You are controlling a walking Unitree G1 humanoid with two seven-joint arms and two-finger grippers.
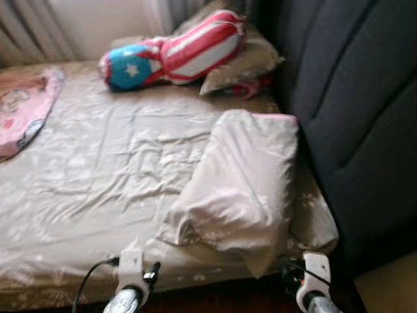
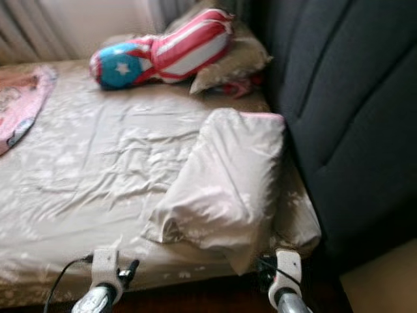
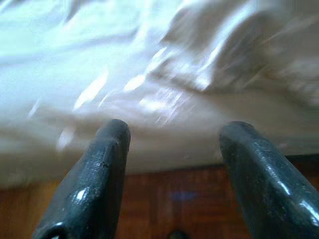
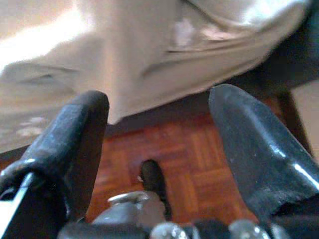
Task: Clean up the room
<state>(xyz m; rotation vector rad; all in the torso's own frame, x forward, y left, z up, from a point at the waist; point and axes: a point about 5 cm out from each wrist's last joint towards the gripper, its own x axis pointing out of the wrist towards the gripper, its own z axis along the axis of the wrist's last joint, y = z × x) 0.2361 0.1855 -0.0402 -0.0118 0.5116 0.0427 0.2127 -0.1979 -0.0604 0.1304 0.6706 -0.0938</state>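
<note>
A beige pillow [image 1: 244, 186] lies rumpled on the bed's near right corner, one corner hanging over the mattress edge. A red, white and blue star cushion [image 1: 172, 55] rests at the far end against another beige pillow [image 1: 244, 65]. A pink blanket [image 1: 23, 107] lies at the far left of the bed. My left gripper [image 3: 172, 149] is open, low before the mattress edge. My right gripper [image 4: 159, 119] is open too, just to the right of the hanging corner of the beige pillow [image 4: 149, 55]. Both wrists [image 1: 130, 270] [image 1: 316, 274] sit at the bed's near edge.
The bed sheet [image 1: 111, 176] is wrinkled and beige. A dark padded headboard [image 1: 355, 111] runs along the right side. Curtains [image 1: 32, 29] hang behind the bed. Wooden parquet floor [image 4: 199, 164] lies beneath the grippers.
</note>
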